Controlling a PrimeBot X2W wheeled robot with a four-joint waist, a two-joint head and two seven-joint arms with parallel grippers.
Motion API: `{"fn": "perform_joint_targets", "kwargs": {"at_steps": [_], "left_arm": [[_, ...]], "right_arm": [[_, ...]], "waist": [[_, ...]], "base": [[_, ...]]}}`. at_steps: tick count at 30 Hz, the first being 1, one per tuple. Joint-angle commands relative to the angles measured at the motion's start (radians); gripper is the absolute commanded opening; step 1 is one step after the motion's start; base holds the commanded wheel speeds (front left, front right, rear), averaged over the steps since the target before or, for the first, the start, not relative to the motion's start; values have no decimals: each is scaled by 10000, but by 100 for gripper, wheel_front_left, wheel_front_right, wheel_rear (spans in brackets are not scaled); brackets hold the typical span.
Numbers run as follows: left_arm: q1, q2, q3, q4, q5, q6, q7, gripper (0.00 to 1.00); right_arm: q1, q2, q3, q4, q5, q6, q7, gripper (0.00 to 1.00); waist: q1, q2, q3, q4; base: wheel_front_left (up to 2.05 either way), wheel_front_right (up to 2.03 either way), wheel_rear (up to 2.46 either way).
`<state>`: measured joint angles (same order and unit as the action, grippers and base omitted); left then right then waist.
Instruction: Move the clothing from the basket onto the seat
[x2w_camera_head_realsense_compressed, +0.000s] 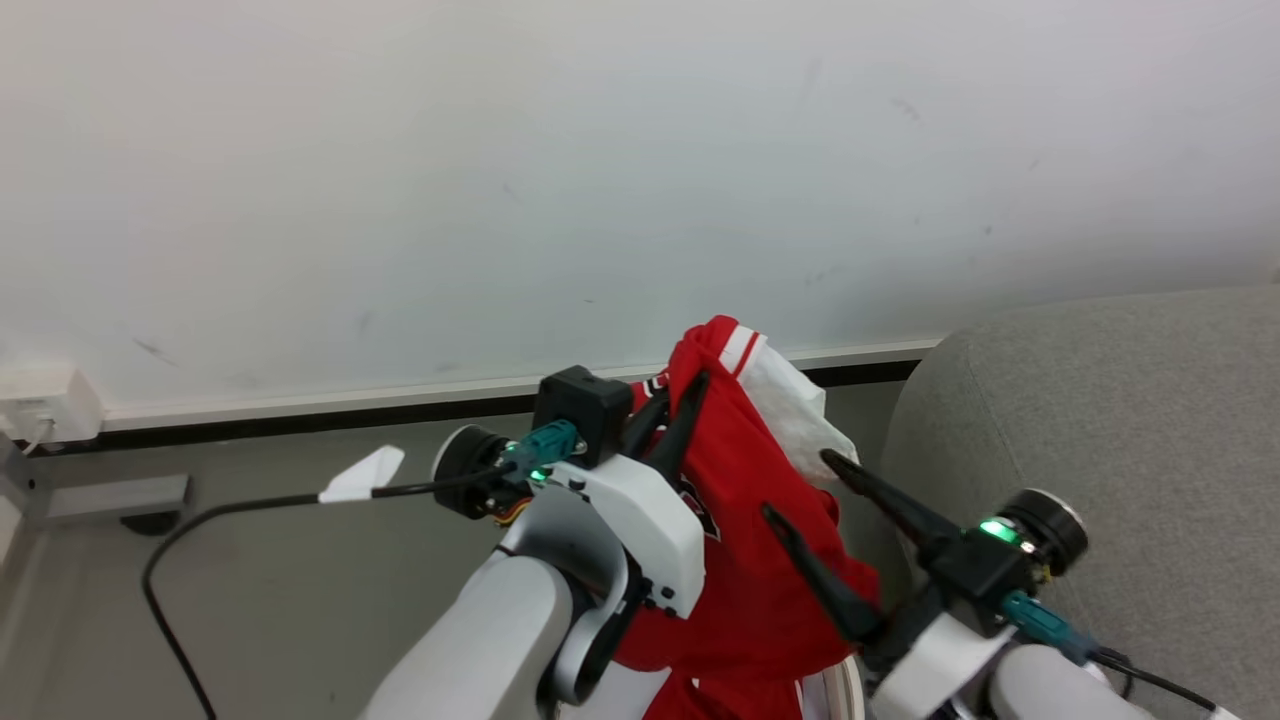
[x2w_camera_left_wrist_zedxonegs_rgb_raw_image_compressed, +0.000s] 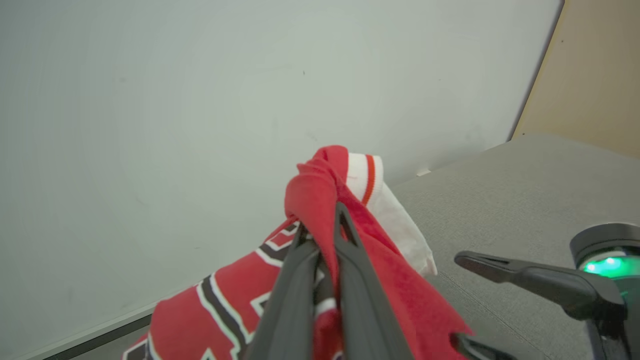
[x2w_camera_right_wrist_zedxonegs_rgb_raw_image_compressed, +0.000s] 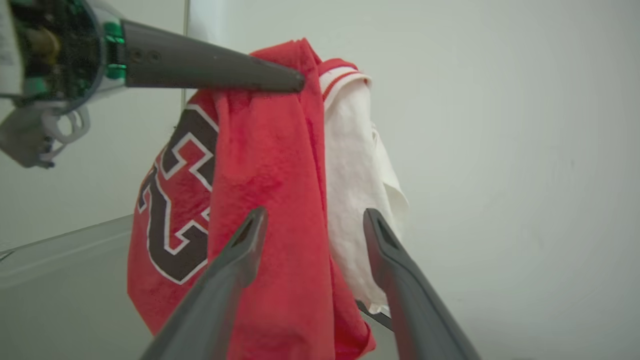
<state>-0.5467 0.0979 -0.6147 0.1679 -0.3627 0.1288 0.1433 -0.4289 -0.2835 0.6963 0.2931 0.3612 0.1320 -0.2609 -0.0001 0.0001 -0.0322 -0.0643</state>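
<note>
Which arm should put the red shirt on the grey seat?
The right. The left gripper is shut on the red jersey, held up beside the grey seat. The right gripper is open and holds nothing, so it has to grab first.

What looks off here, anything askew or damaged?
Nothing damaged or spilled. The jersey hangs bunched and twisted from the shut left gripper, white fabric showing near the top; the right gripper is open beside it.
</note>
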Motion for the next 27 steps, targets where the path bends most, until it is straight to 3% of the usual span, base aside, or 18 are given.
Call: {"fn": "perform_joint_targets", "kwargs": {"at_steps": [1,9,16,17,18,19,27], "left_arm": [[-77,-67,-68,20,-64,-7,-75,0],[-211,-292,-505,162,-197,-39,-143,0],[-343,-401,-846,279,-451,-5,-203,0],[-363,-408,-873,295,-490,6,-227,0],[-389,-420,-906,308,-526,19,-249,0],[-417,-428,-934,322,-574,15,-230,0],[-436,-306,-854,545,-573,256,-390,3]], "right_arm": [[-395,220,258,379,117,-25,-10,100],[-1668,1353,1048,2162,933,-25,-35,100],[-2423,1898,1822,3789,1896,-23,-30,100],[-2481,1948,1922,3900,2134,-23,-31,81],[-2557,1986,1988,3961,2357,-23,-32,34],[-2636,2015,2023,3951,2486,-23,-32,0],[-2687,1707,2086,3348,2995,-23,-37,0]], "waist": [[1,-1,-13,59],[1,-1,-27,246],[1,-1,-67,391],[1,-1,-71,409],[1,-1,-73,429],[1,-1,-72,449],[1,-1,-49,457]], "base": [[0,0,0],[0,0,0],[0,0,0],[0,0,0],[0,0,0],[0,0,0],[0,0,0]]}}
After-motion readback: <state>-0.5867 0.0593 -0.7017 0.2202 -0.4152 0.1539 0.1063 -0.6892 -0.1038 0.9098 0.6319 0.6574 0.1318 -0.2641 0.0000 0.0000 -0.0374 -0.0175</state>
